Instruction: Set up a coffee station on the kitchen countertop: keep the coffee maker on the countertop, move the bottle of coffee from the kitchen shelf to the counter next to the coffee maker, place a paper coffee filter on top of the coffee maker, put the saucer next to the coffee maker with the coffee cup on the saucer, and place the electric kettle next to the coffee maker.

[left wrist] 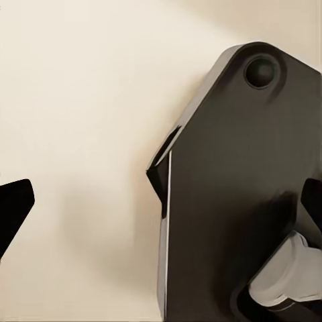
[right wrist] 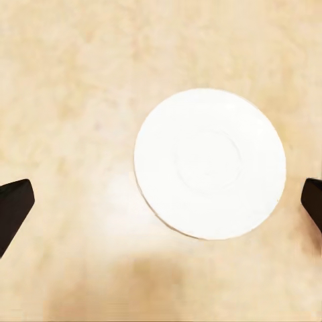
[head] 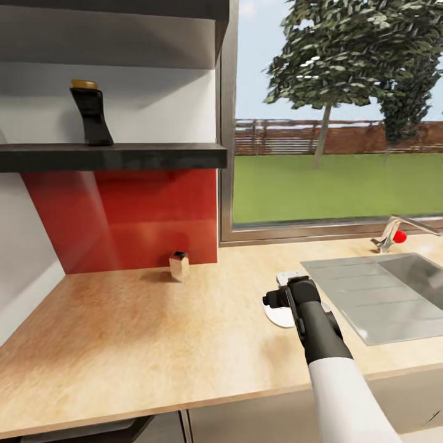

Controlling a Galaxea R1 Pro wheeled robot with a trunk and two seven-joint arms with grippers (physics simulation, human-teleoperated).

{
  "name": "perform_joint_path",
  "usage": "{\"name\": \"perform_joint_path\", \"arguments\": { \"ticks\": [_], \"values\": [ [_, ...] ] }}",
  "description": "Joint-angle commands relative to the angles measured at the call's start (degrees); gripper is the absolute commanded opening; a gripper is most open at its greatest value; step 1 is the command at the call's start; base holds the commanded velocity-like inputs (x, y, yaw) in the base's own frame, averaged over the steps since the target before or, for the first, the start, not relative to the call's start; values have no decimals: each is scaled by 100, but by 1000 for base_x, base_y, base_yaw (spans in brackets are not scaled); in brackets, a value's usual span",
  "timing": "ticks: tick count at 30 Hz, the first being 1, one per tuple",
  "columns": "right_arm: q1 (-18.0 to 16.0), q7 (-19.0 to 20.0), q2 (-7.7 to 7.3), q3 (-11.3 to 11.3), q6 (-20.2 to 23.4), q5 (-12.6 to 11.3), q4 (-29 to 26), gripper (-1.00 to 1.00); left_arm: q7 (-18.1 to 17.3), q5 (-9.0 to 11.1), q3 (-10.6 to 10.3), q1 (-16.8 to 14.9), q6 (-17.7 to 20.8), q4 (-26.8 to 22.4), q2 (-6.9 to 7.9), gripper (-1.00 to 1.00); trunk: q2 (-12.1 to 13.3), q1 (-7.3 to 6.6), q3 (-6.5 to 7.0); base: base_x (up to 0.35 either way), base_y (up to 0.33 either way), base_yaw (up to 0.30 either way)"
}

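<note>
Saucer, small round white plate point(right wrist: 210, 164), sits flat on the beige wood-grain countertop point(head: 154, 332) beside the steel sink point(head: 394, 295); right gripper point(right wrist: 161, 201) hangs above it, fingers spread wide.

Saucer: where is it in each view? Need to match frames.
Head view: saucer lies on the kitchen countertop, left of the sink, mostly hidden under the right gripper.
Right wrist view: saucer seen whole from above, right of centre, between the two open fingertips, nothing on it.
Left wrist view: not in it.
Shared landmark: the beige wood-grain countertop under the saucer, in head and right wrist views.
</note>
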Motion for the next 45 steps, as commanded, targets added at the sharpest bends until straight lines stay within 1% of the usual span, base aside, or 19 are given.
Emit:
{"name": "perform_joint_path", "arguments": {
  "ticks": [1,6,14,22,27,35,43,44,45],
  "values": [
    [-6,58,7,-14,13,60,2,100,-3,-21,38,2,2,-12,-5,100,-12,7,-12,281,108,0],
    [-6,57,7,-14,13,58,100,100,-20,-15,41,1,0,-9,-5,100,-12,7,-12,199,67,0],
    [-6,54,7,-14,13,57,148,100,-45,-12,43,2,13,-13,-5,100,-12,7,-12,54,10,0],
    [-59,48,7,-14,13,57,317,100,-46,-7,45,1,10,30,-6,100,-12,7,-12,211,1,0],
    [-100,46,7,-14,13,57,434,100,-46,37,43,1,8,41,-6,100,-12,7,-12,54,0,0],
    [-111,45,7,-19,13,61,572,100,-55,49,47,2,8,38,-13,100,-12,7,-12,8,0,0],
    [-111,18,7,-23,13,77,792,100,-55,57,47,1,11,42,-14,100,-333,183,-155,0,0,0],
    [-111,-73,7,-23,13,82,845,100,-55,51,47,2,9,45,-14,100,-373,205,-173,0,0,0],
    [-111,-83,7,-23,13,82,849,100,-55,51,47,2,9,46,-14,100,-413,227,-191,0,0,0]
  ]
}}
